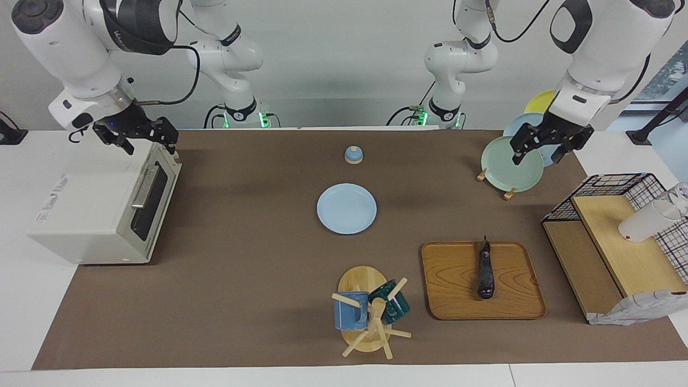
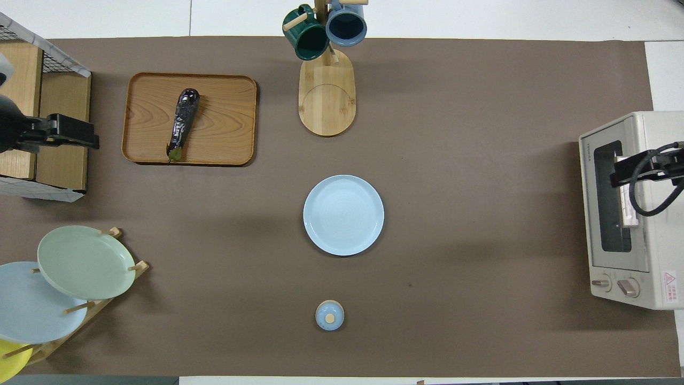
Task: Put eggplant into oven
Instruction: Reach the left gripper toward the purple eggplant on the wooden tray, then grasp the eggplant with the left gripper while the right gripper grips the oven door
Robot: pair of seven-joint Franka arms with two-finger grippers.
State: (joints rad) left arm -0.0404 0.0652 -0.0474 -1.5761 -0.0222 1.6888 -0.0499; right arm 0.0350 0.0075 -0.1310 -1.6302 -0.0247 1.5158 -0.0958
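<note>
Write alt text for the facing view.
An eggplant lies on a wooden tray; the oven, door closed, sits at the right arm's end. The open right gripper hangs over the oven, the open left gripper over a plate rack.

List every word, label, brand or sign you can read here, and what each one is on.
"TOSHIBA": on the oven front, above its door; small, only just legible.
Print on the oven's top: too blurred to read.
Red triangle warning sticker beside the oven's knobs: text too small to read.
</note>
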